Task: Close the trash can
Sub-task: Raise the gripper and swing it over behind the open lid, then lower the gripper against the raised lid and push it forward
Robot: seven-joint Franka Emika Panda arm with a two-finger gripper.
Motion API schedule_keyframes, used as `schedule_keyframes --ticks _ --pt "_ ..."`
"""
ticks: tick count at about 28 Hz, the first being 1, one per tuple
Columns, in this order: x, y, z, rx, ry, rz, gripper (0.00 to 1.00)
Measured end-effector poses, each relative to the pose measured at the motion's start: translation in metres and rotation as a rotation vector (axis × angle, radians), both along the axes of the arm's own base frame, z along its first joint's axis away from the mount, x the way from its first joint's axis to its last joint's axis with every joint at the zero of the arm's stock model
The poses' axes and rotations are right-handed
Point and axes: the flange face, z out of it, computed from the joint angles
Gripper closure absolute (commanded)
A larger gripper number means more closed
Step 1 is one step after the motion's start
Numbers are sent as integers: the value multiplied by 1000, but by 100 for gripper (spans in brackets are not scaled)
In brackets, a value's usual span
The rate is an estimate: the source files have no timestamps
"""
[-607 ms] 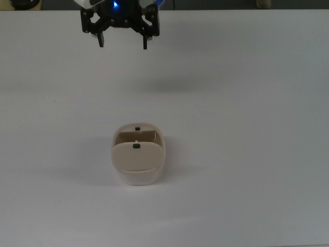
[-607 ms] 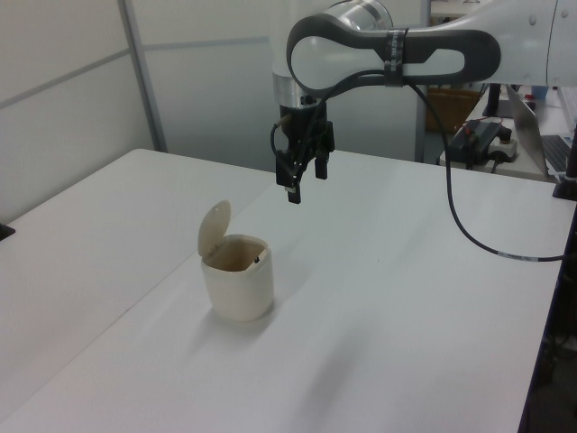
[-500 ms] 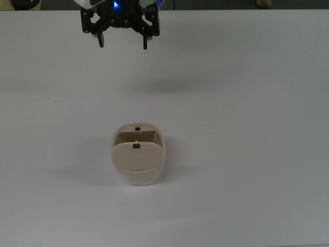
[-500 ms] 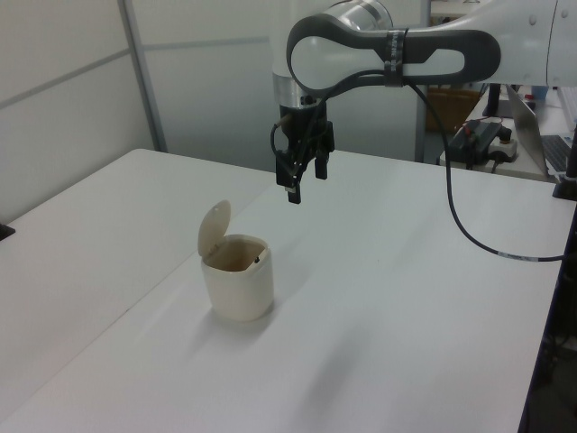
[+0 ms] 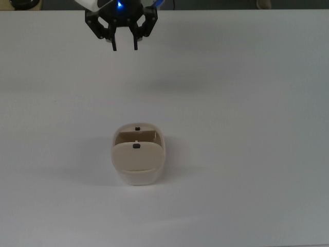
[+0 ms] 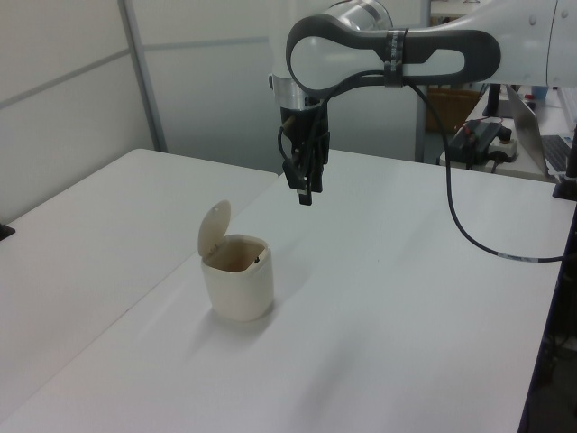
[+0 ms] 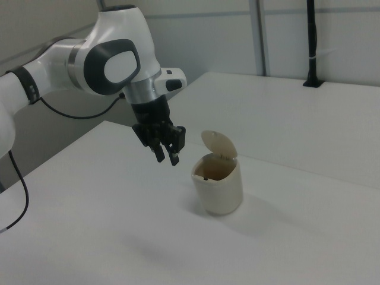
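Observation:
The cream trash can (image 5: 138,176) stands on the white table, a little below the middle of the top view. Its lid (image 5: 136,156) is tipped up on its hinge, with a small black knob on it, and the mouth is uncovered. In the left view the trash can (image 6: 239,289) has the lid (image 6: 215,230) raised on the left view's left side. The right view shows the trash can (image 7: 219,190) and its upright lid (image 7: 218,144). My gripper (image 5: 125,47) hangs in the air beyond the can, fingers pointing down with a narrow gap and nothing between them. It also shows as gripper (image 6: 305,194) and gripper (image 7: 167,159).
The white table (image 5: 247,128) spreads wide around the can. A black cable (image 6: 469,230) hangs from the arm over the table's right part in the left view. A black post (image 7: 310,41) stands at the far table edge in the right view.
The fingers have drawn much closer together, and the gripper's wrist has turned in the left view. The trash can and its lid have not moved.

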Motion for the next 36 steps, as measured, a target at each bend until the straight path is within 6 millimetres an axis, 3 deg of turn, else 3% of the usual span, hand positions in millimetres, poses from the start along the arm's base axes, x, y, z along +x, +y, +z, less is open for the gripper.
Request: schedule_keyframes --ticks 13,18,36 --pt "7 6 -3 2 -27 17 100" --pt "29 13 1 22 -180 27 100" --pt "101 17 -14 45 -653 30 100"
